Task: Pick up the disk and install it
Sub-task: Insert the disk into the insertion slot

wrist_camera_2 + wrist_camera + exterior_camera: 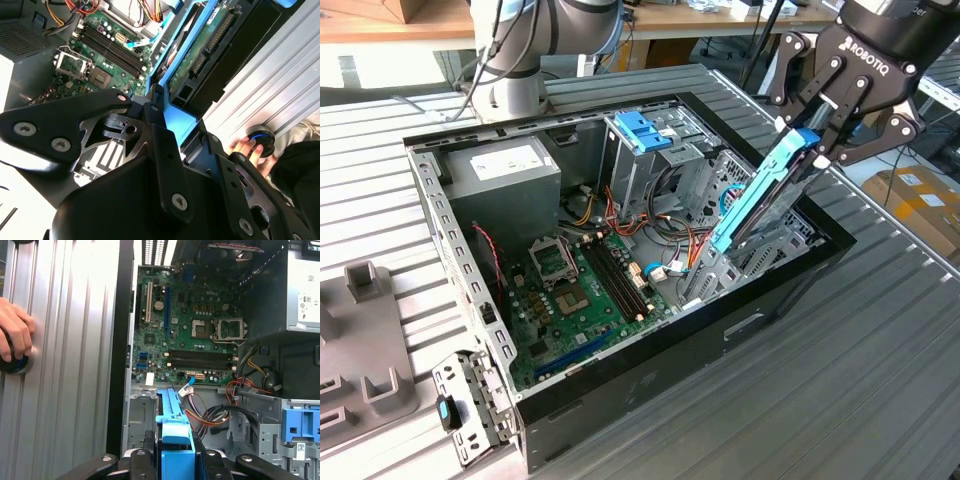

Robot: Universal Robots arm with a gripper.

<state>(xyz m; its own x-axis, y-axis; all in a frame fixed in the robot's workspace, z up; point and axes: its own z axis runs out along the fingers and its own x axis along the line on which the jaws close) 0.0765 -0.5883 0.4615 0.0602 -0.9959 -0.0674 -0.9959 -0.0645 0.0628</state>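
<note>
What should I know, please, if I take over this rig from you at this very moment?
Gripper: shut on the disk, holding its upper end.
Disk: off the table, steeply tilted, its lower end down among the metal bays at the exterior view's right side of the open computer case.
Done: the pick-up.
Left: the disk is not seated yet; it sticks up out of the case.
Note: a person's hand rests on a round black button on the table beside the case.
</note>
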